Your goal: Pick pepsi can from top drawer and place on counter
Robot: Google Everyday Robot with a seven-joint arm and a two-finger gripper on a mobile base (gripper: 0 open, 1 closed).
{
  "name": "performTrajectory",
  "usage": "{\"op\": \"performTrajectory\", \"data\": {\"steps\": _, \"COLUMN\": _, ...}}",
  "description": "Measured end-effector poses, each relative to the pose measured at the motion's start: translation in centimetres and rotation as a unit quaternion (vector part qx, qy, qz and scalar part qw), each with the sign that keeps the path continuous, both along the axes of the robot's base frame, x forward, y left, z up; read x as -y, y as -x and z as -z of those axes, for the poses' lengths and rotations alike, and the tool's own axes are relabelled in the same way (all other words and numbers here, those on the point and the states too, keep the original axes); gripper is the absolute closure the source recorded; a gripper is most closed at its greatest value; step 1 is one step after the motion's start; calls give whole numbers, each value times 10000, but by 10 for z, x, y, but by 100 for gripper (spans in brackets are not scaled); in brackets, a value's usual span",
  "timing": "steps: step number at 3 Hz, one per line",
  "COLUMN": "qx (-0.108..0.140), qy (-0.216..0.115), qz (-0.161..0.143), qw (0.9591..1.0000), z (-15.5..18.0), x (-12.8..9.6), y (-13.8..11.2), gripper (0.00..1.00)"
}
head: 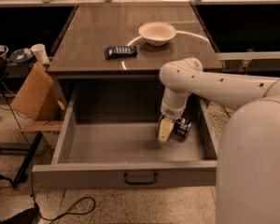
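The top drawer point(126, 174) is pulled open, with its dark handle point(140, 178) at the front. The pepsi can point(182, 127), small and blue, lies on the drawer floor at the right side near the back. My gripper point(170, 128) reaches down into the drawer from the white arm point(210, 85) and sits right against the can's left side, low near the drawer floor. The arm's wrist hides part of the can. The counter point(130, 22) is the glossy grey-brown top above the drawer.
A white bowl point(157, 32) and a flat dark packet point(120, 52) lie on the counter. A cardboard box point(32, 94) leans at the drawer's left. A white cup point(39, 53) and cables are on the left. My arm's body fills the lower right.
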State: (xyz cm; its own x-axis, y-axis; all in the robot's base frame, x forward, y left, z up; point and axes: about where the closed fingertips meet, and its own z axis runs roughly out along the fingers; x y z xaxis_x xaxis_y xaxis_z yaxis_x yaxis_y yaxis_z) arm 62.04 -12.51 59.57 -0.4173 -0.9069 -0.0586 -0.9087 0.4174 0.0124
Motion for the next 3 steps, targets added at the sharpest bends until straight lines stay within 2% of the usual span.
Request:
{"op": "performTrajectory", "data": {"steps": 1, "qx": -122, "qy": 190, "qz": 215, "qw": 9995, "z": -5, "x": 8, "y": -1, "gripper": 42}}
{"op": "performTrajectory", "data": {"steps": 2, "qx": 72, "qy": 247, "qz": 437, "qw": 9987, "z": -41, "x": 17, "y": 2, "gripper": 65}}
{"op": "performTrajectory", "data": {"steps": 3, "qx": 508, "qy": 257, "qz": 455, "qw": 9973, "z": -106, "x": 18, "y": 7, "gripper": 89}}
